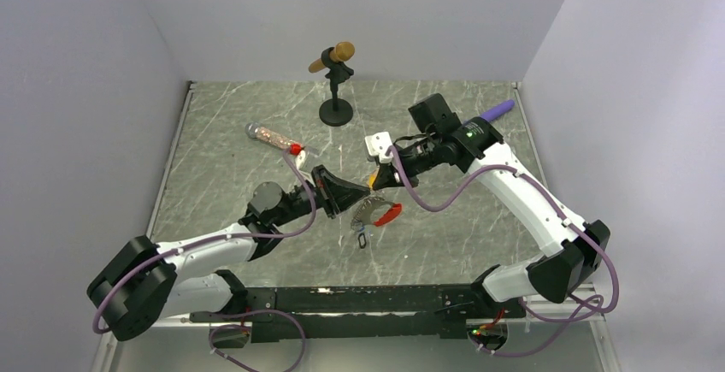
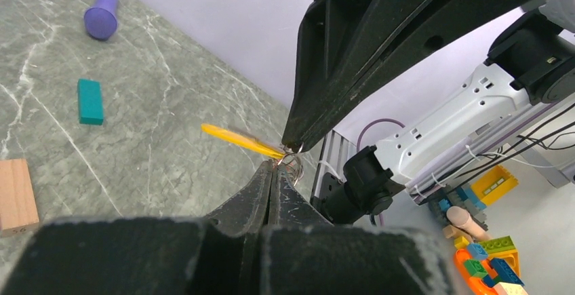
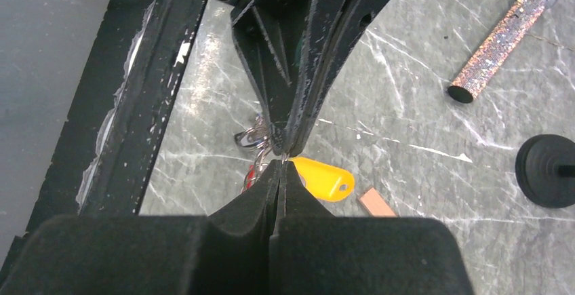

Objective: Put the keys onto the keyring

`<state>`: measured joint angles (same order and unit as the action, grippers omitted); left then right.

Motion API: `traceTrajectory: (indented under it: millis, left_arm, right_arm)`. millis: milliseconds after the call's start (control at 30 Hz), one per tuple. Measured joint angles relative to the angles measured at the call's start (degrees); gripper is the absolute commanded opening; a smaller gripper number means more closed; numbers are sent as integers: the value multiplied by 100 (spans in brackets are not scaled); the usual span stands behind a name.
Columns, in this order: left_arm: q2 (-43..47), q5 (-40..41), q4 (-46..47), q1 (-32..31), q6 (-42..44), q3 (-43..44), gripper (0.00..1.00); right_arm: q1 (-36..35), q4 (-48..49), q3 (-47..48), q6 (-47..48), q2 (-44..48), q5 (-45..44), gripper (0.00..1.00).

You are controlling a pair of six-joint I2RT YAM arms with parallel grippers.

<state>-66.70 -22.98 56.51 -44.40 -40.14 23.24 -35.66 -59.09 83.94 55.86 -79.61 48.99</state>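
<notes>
Left hand (image 2: 272, 167) gripping keyring (image 2: 293, 167), right hand (image 3: 281, 165) pinching yellow key (image 3: 325, 178), fob (image 1: 390, 215) plain overhead

Right gripper (image 3: 281, 166) clamped on yellow key tag (image 3: 324, 178), just right of tips; left gripper (image 3: 285, 146) tip-to-tip opposite; keyring (image 3: 252, 135) just left.

**Setting:** robotics laboratory, enclosed test cell.

**Evidence:**
- Plain pale walls (image 1: 359, 13) box in three sides of a grey marble-pattern desk (image 1: 479, 244).
- Two white-and-black robot arms, left arm (image 1: 205, 248) and right arm (image 1: 521, 188), are bolted to a black rail (image 1: 359, 299) at the near edge.
- Loose purple cables (image 1: 445, 203) trail from the arms.
- A heap of coloured toy bricks (image 2: 485, 261) lies outside the cell.
</notes>
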Motion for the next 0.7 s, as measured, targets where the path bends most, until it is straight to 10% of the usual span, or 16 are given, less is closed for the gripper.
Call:
traceTrajectory:
  millis: [467,700]
  left_arm:
    - [387,-264,-157,280,35,0,0]
    - [385,-315,-160,304,48,0,0]
  right_arm:
    - [17,-372,46,286,-15,256,14]
    - [345,-179,271,-240,-195,599,51]
